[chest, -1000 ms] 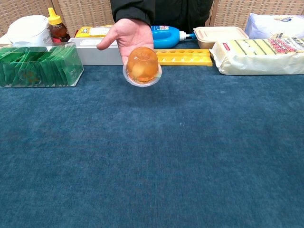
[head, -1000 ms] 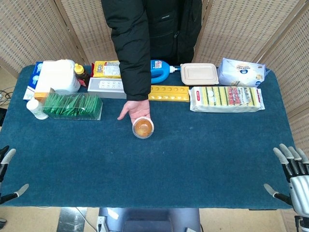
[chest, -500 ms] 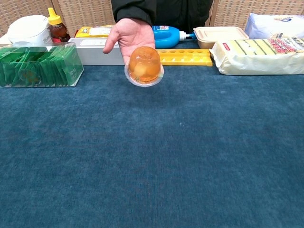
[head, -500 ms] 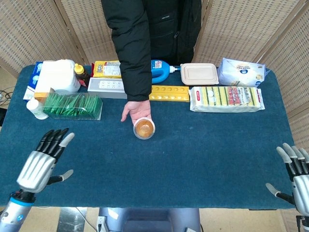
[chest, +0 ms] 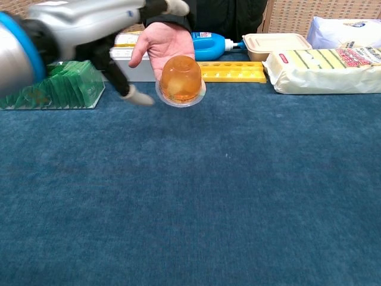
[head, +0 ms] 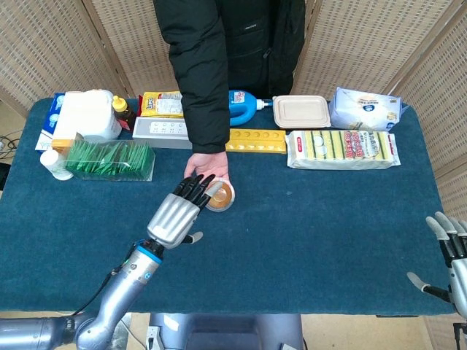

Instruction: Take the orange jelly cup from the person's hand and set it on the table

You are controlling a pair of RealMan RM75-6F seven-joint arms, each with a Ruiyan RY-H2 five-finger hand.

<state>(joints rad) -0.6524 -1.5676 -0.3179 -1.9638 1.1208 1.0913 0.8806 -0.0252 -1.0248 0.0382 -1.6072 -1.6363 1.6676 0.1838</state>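
Moved: the left robot hand has swept from the worktop's near-left edge up to the cup; the right robot hand has barely shifted.
Left robot hand: fingers spread and extended, holding nothing; its dark fingertips reach just beside the cup's left rim, contact unclear. In the chest view it is a blurred shape at upper left, thumb tip low beside the cup.
Right robot hand: at the near-right worktop corner, fingers apart, empty, well apart from the cup.
Cup: orange jelly, dome up, resting on the person's palm, just right of the left robot hand's fingertips.
Worktop: blue cloth below both.
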